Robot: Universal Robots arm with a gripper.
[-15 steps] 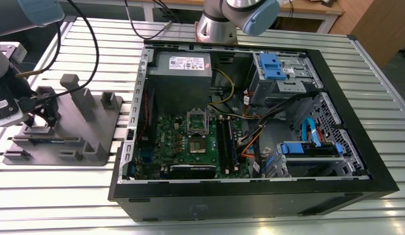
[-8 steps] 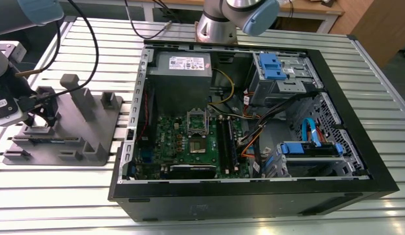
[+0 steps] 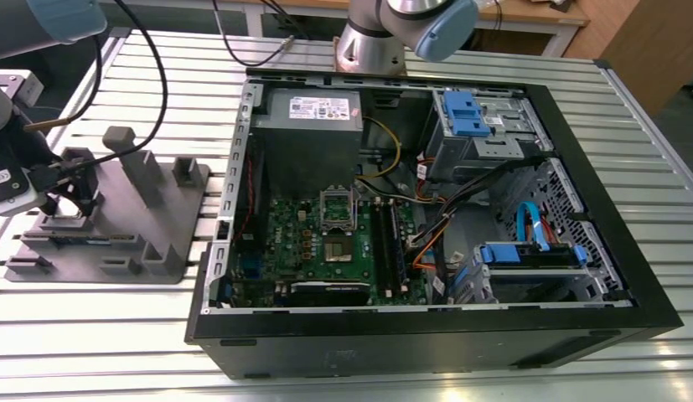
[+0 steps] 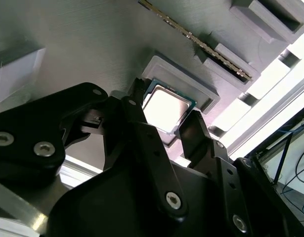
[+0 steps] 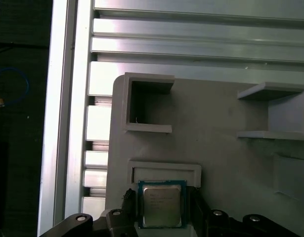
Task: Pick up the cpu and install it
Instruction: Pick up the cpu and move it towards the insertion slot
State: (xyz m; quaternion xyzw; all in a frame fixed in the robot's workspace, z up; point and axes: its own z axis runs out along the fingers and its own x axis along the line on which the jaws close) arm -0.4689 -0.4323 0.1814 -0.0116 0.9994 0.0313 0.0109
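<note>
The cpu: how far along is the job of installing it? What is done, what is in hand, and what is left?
Done: the gripper is at the grey holder and placed around the cpu. In hand: the pickup; the cpu seems to lie in its pocket, not lifted. Left: the carry and the install; the socket on the green motherboard looks open and empty.
</note>
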